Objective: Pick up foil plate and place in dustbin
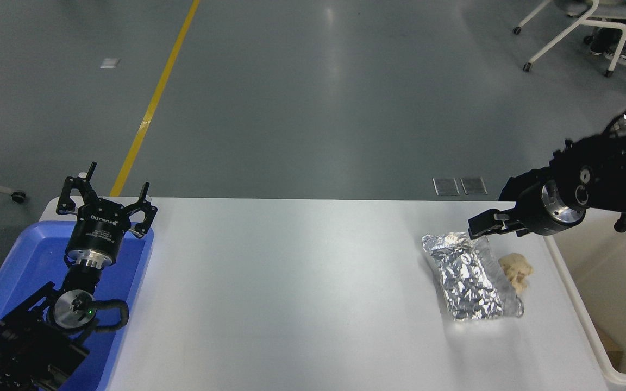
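Observation:
The foil plate [470, 277] lies on the white table [291, 282] at the right, crinkled silver, long side running away from me. My right gripper [479, 228] comes in from the right edge, well above the table, its tip above the plate's far end. It is seen edge-on, so I cannot tell whether it holds the foil. The dustbin [568, 293], off-white with a cream inside, stands at the right end of the table, just right of the plate. My left gripper [105, 203] is parked open at the lower left.
A crumpled tan paper ball [517, 271] lies between the foil plate and the dustbin, touching the plate's right side. A blue tray [14, 271] sits under the left arm. A white chair [574, 32] and a person's feet [620, 54] are on the floor far right.

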`<state>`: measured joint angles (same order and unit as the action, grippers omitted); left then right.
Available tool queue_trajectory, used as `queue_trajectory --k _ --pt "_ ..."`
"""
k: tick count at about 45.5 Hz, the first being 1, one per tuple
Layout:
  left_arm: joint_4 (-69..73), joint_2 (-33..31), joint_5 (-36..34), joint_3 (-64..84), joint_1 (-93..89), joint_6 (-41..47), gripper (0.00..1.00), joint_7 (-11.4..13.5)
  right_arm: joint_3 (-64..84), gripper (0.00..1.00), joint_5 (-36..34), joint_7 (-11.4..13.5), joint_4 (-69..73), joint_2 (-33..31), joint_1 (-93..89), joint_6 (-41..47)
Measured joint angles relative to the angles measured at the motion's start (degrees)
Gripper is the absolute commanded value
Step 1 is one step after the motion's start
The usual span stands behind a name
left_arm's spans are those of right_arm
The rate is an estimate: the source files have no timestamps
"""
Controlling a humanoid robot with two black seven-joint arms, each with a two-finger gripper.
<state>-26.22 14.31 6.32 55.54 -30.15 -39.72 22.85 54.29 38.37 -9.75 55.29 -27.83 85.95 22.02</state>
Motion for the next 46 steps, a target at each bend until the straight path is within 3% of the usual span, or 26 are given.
queue_trajectory --k 46 --pt "-0.03 0.01 0.00 -0.09 -0.09 -0.09 1.00 0.00 -5.15 0.99 -0.27 0.06 -7.89 0.95 -16.24 -2.53"
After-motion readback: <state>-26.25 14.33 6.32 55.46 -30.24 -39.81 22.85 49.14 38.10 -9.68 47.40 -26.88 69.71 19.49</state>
